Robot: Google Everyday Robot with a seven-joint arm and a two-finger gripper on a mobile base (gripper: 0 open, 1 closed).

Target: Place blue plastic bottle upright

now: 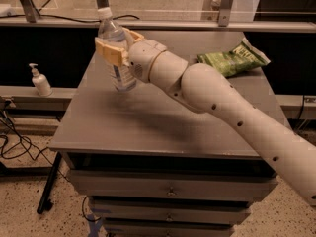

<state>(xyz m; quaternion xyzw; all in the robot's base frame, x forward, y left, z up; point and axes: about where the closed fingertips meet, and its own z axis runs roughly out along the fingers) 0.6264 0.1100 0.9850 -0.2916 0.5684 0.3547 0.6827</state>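
The blue plastic bottle (116,48) is a clear ribbed water bottle with a white cap and a pale label. It is near upright, cap up, leaning slightly. My gripper (117,47) is shut around its middle with yellow fingers (109,54) on either side. The bottle is over the left rear part of the grey table (148,127). Its base hangs just above or at the tabletop; I cannot tell if it touches. My white arm reaches in from the lower right across the table.
A green snack bag (233,59) lies at the table's back right. A small white pump dispenser bottle (40,81) stands on a low shelf to the left. Drawers sit under the tabletop. Cables run on the floor at left.
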